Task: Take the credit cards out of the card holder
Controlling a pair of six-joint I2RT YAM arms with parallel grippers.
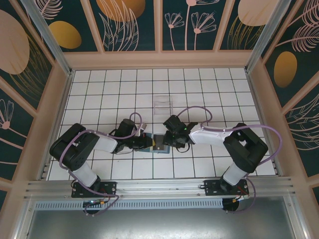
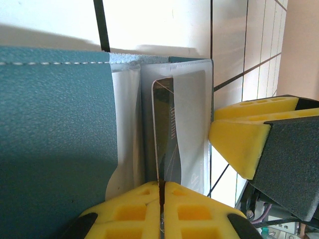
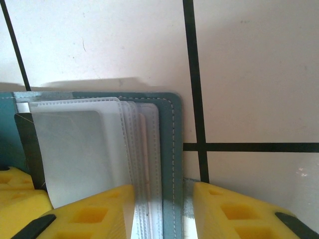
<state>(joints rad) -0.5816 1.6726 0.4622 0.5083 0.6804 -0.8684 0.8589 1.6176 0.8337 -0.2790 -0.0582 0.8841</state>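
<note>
Partly behind sleeve (image 2: 195, 107), credit card (image 2: 167, 130) pinched by left gripper (image 2: 160, 188); right gripper (image 3: 162, 193) spread astride card holder (image 3: 172, 149).

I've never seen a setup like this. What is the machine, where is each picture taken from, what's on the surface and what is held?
These are two robot arms bolted side by side at the near edge of a white tiled table. The wide picture looks down from above and behind them. The other two come from a camera on each wrist, so the yellow pads at the bottom edge there are that arm's own fingers. On the table lie a teal card holder, opened, and farther back a clear plastic tray. The left tool is shut on the edge of a dark credit card among the holder's clear sleeves. The right tool straddles those sleeves and the cover; whether it presses them I cannot tell.
</note>
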